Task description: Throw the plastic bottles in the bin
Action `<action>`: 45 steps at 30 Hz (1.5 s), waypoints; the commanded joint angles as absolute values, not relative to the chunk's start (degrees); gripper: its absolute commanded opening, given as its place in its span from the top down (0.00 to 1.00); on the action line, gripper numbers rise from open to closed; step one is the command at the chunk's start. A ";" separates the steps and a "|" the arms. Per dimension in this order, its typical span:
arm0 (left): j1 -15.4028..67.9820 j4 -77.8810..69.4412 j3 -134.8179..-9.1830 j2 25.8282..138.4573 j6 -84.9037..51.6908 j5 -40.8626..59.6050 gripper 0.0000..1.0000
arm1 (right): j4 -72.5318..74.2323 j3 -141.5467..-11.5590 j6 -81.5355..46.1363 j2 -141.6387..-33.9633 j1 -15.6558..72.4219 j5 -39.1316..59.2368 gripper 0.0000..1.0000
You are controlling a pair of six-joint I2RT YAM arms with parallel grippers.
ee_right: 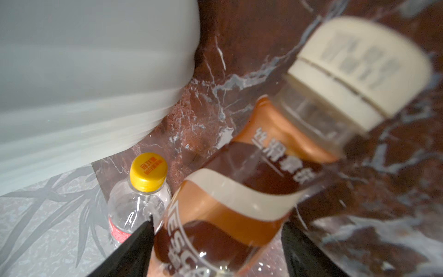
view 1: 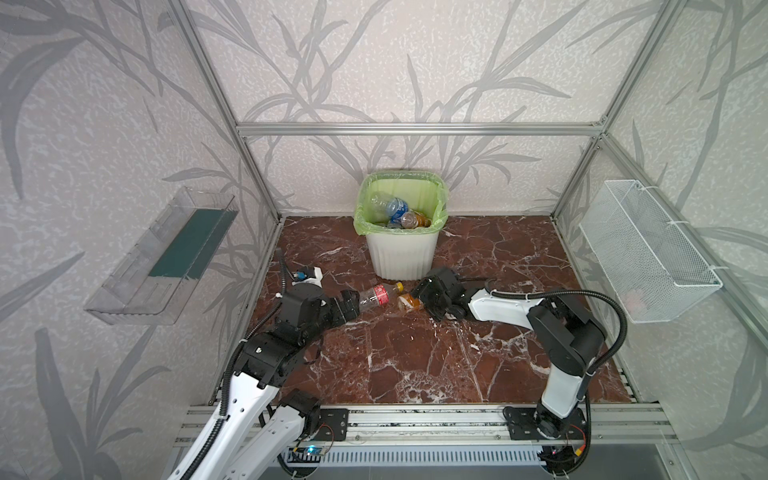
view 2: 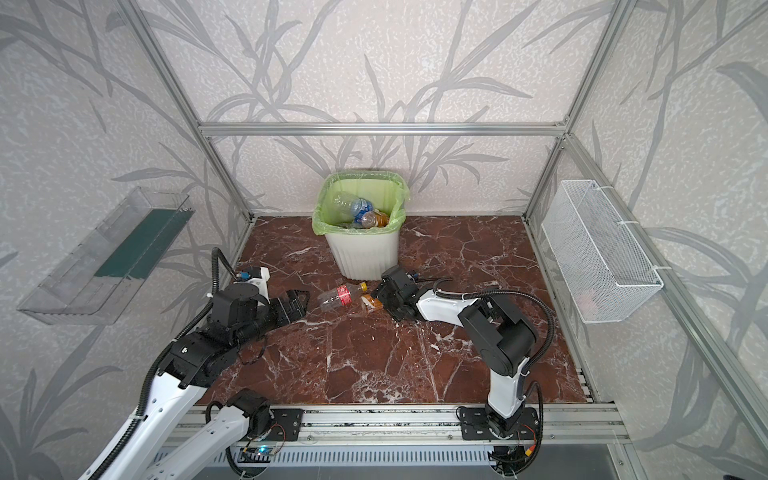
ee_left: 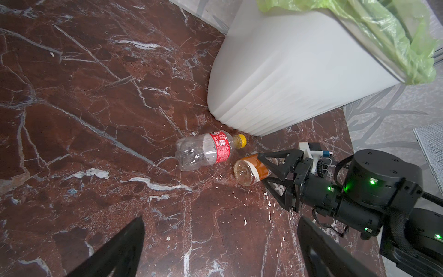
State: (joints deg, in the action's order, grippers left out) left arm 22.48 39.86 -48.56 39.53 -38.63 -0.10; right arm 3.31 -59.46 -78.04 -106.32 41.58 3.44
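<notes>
- The right claw (ee_left: pixel 261 167) comes in low from the right and grips the amber-brown bottle (ee_left: pixel 247 170) by its body, one finger against each side. The bottle lies on the table (view 1: pixel 415 361), so the lift has not begun.
- The left claw (view 1: pixel 354 306) is spread wide and empty. It sits high and faces the base of the red-labelled bottle (view 1: pixel 376 296), probably lined up to take it.
- Both bottles lie just beside each other, near the front wall of the bin (view 1: pixel 401 253), so the carry should be short.
- The bin stands at the far middle and holds several bottles (view 1: pixel 399 212).
</notes>
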 commanded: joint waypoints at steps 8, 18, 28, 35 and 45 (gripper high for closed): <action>22.23 40.06 -48.07 39.53 -38.94 -0.64 0.01 | -0.10 -58.12 -70.96 -105.24 41.48 1.14 0.34; 22.18 38.29 -47.63 41.63 -39.11 0.00 0.01 | -5.94 -46.44 -56.60 -92.23 41.24 2.07 0.47; 22.24 33.99 -45.14 44.79 -41.06 1.77 0.01 | -8.04 -29.36 -40.62 -67.71 43.50 0.69 0.56; 22.15 33.48 -45.85 46.80 -41.40 2.12 0.01 | -11.97 -26.62 -29.89 -44.40 43.77 -6.50 0.60; 21.88 35.46 -53.80 49.83 -40.69 0.95 0.01 | -12.76 -84.04 -14.70 -75.31 39.11 -1.89 0.44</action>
State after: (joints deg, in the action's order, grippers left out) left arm 22.17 35.46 -49.84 49.39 -40.75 1.72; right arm -12.01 -69.69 -19.40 -64.42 41.52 -5.04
